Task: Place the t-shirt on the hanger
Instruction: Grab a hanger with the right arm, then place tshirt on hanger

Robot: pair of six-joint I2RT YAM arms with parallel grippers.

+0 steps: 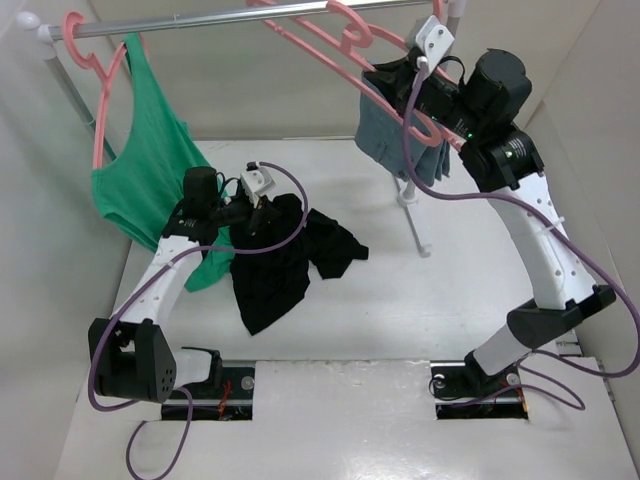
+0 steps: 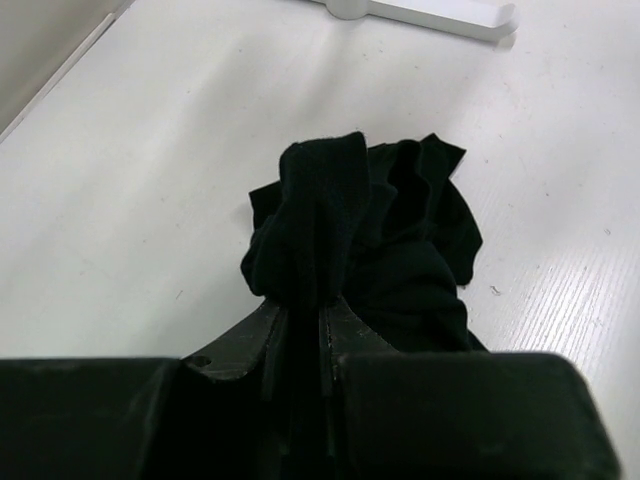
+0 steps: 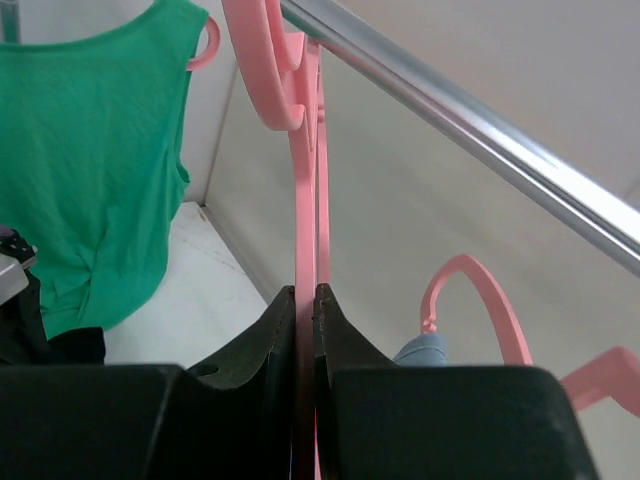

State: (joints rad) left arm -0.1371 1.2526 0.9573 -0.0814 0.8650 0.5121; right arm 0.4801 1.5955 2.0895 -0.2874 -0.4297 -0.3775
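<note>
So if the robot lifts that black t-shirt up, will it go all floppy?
Probably floppy: the t-shirt sags in crumpled folds where the left gripper pinches it. It's likely light too, since that one small pinch holds a whole bunch of cloth.

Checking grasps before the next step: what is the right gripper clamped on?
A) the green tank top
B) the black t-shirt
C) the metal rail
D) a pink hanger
D: the right wrist view shows the right gripper shut on the thin pink hanger; the t-shirt is pinched by the left gripper.
</note>
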